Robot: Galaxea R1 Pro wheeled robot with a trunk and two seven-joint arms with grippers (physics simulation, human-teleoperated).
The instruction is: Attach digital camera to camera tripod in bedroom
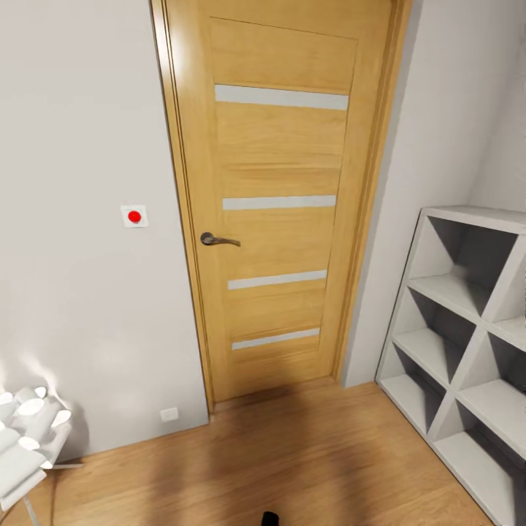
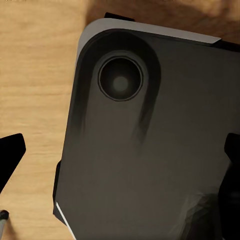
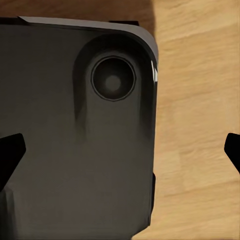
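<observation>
Bedroom (image 1: 307, 467) floor, closed door (image 1: 281, 204), shelf (image 1: 467, 343) rightward

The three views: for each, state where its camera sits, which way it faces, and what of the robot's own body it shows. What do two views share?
Head view: from the robot's head, facing the closed wooden door, with the white shelf unit beside it.
Left wrist view: looks down past the open left tool at the robot's dark base and wood floor.
Right wrist view: likewise, open right tool.
Both wrist views share base and floor.
</observation>
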